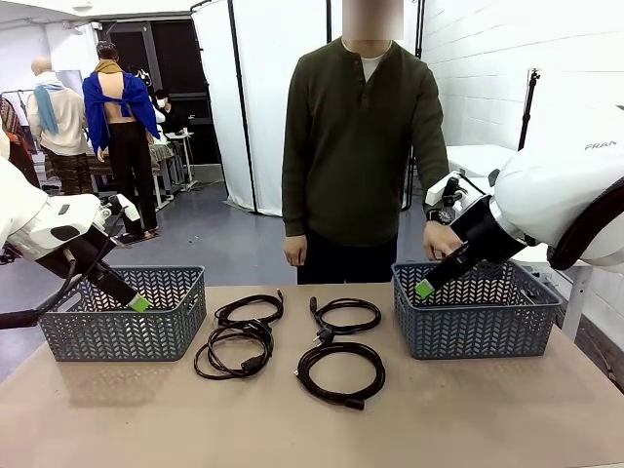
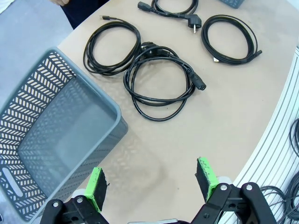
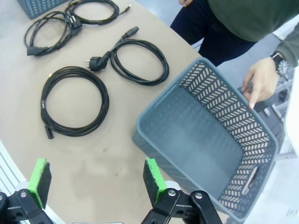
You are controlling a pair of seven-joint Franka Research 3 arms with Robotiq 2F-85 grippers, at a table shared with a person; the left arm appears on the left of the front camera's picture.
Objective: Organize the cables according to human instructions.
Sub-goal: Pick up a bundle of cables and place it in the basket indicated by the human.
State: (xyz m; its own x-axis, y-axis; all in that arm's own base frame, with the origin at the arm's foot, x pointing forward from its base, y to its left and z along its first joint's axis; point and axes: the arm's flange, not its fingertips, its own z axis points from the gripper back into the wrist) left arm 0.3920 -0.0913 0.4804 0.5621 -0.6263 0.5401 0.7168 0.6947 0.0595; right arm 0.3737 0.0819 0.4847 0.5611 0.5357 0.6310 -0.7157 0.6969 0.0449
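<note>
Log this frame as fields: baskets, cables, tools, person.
left basket: grey, no cable inside
right basket: grey, no cable inside
cables: far-left coil, near-left coil, far-right coil, near-right coil; all on table between baskets
left tool: open, holding nothing, beside left basket
right tool: open, holding nothing, beside right basket
person: far side, standing, hand at right basket's far rim

The big white robot arm [image 1: 570,190] above the right edge of the desk has small grey letters on its round white shell. They read "FRAN". The word runs off the side of the picture there, so the rest of it can't be seen. The person [image 1: 361,146] at the far edge wears a dark wristwatch [image 3: 281,66], but its face is too small to read.
</note>
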